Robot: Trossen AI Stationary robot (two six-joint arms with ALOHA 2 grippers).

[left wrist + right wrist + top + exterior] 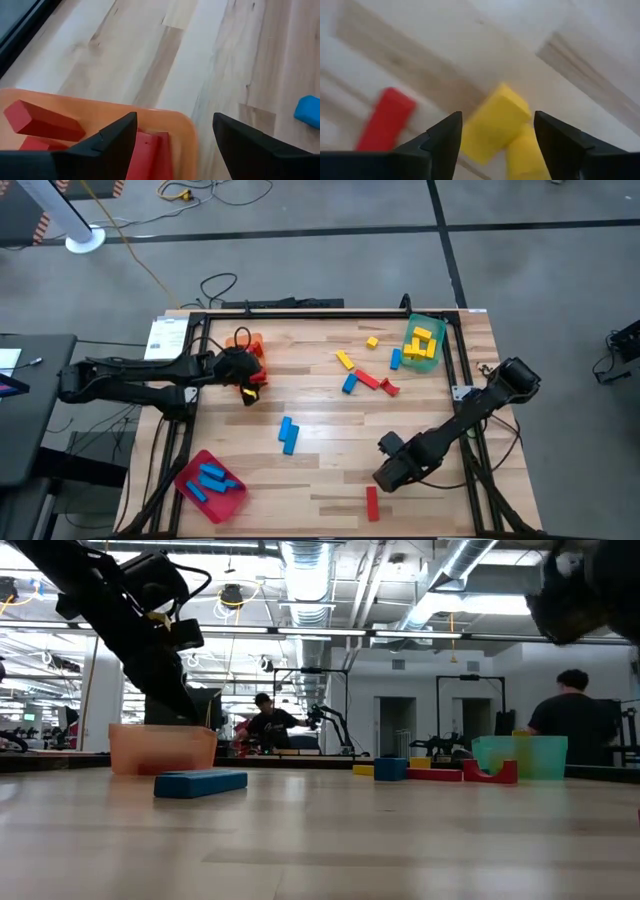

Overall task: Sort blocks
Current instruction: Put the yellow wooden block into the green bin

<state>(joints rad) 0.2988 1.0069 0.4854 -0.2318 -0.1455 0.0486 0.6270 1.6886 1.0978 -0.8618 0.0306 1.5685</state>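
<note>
Red blocks (42, 122) lie in the orange tray (189, 131) at the far left of the table. My left gripper (175, 120) hangs directly over the tray's rim. Its fingers are spread wide with nothing between them.

Other blocks are loose on the wood. A blue pair (288, 434) lies near the middle. A mixed cluster of yellow, blue and red (365, 375) lies toward the far right. One red bar (372, 502) lies at the near edge. The green tray (441, 340) at the far right holds yellow blocks, and the red tray (190, 470) at the near left holds blue ones.

My right gripper (385, 477) is low at the near right, just beyond the red bar. Its fingers are also wide apart and empty. Its own camera shows yellow blocks (495, 127) and a red one (385, 125) on the table ahead.

I judge the left side's drop into the orange tray is done. The next move calls for lifting clear of the rim and reaching for another loose red block. The right gripper needs to line up squarely over one block before closing.
</note>
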